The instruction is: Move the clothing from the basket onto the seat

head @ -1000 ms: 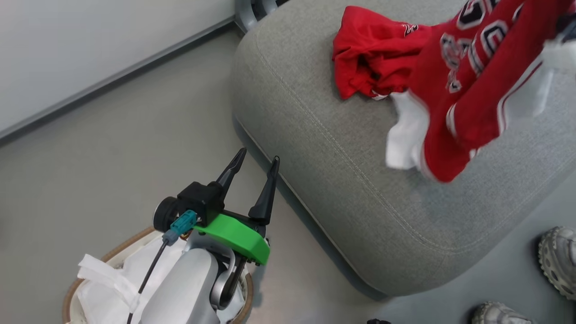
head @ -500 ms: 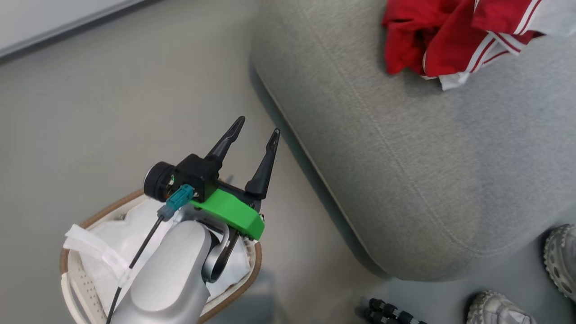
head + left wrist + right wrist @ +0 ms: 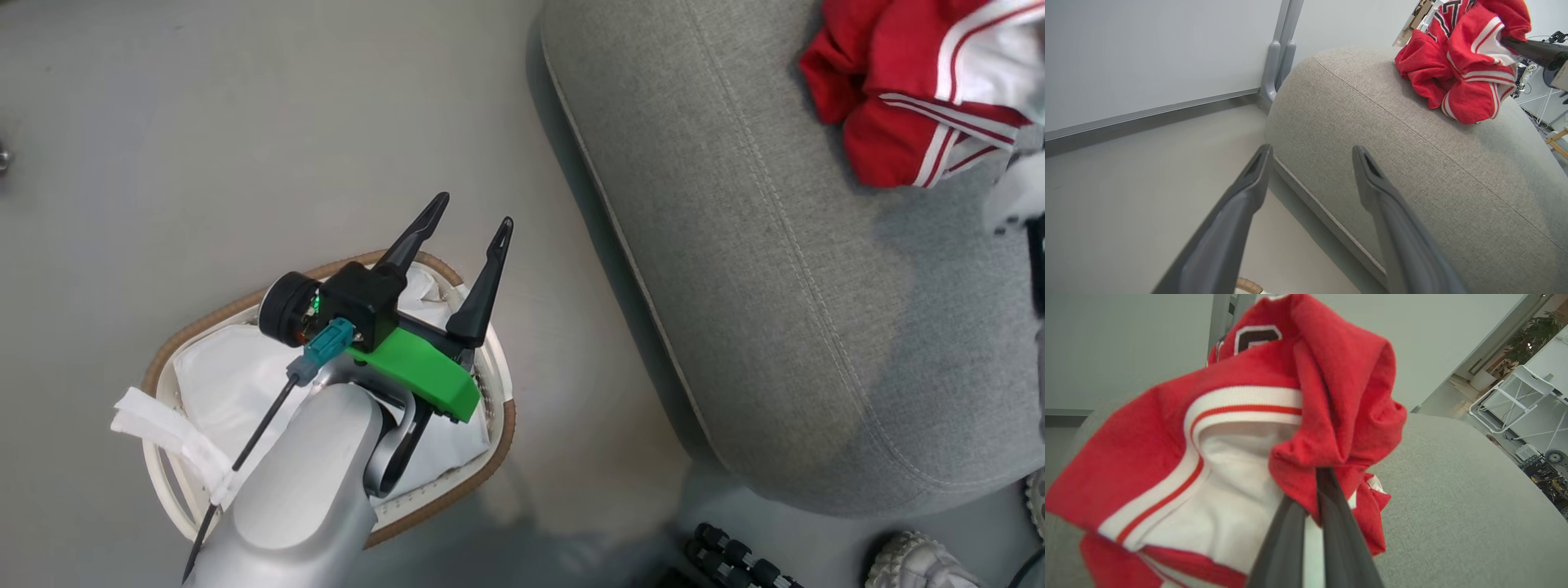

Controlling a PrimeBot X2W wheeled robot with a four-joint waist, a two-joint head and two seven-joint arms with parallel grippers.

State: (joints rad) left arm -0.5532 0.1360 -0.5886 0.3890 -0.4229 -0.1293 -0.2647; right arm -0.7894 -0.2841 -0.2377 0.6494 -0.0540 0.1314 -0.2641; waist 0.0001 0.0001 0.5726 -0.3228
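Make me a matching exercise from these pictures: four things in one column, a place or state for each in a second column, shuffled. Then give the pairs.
Things:
1. left gripper
2. right gripper
3. basket
4. clothing

Places or states:
A. lying on the grey seat
B. open, above the basket
C. on the floor, beside the seat
D. shut on the clothing

Pairs: 1-B, 2-D, 3-C, 4-A
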